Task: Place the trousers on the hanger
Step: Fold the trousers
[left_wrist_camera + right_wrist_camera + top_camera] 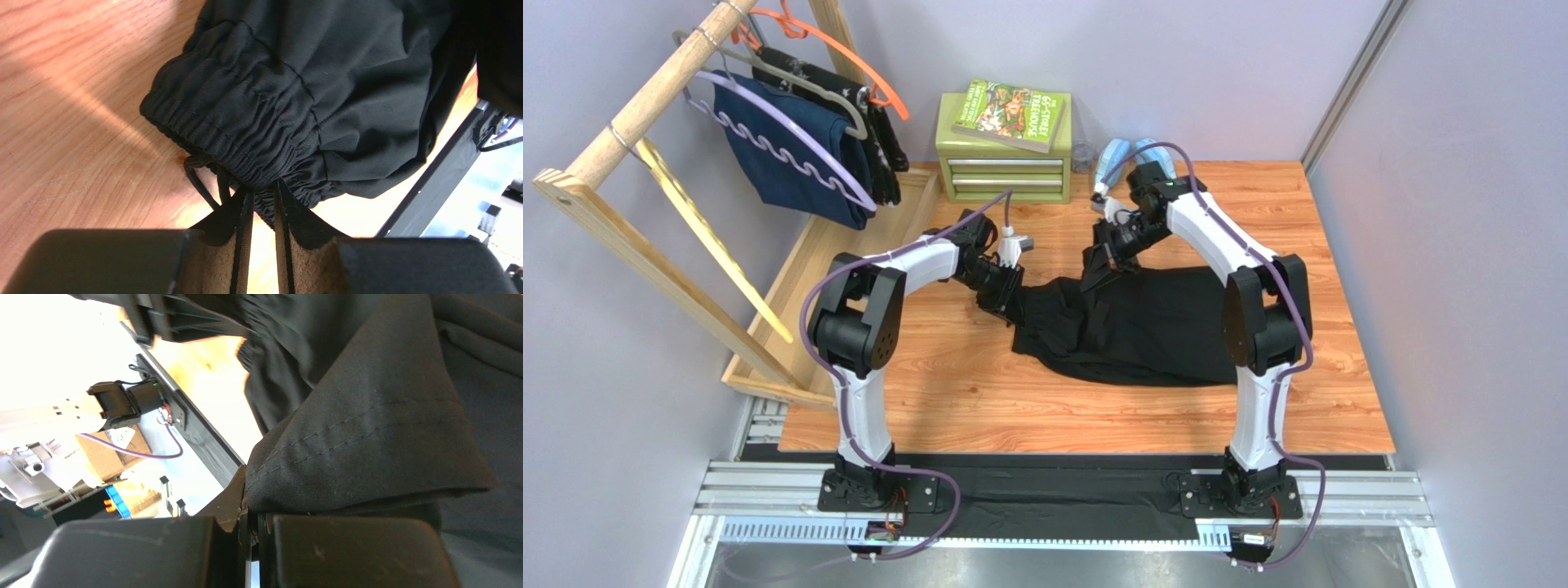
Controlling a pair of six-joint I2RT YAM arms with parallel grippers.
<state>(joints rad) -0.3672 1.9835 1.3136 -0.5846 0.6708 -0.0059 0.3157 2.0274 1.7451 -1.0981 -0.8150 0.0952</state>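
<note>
The trousers (1149,325) were clenched in left gripper (263,207) and right gripper (253,513) jaws; a fold over toward the waistband was needed.

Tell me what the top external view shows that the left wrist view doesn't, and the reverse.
Only top external: the lavender hanger on the wooden rack, and the green drawer box with a book on it. Only left wrist: the elastic waistband, drawstring dangling, clamped between the left fingers. Both: black trousers, wooden table.
</note>
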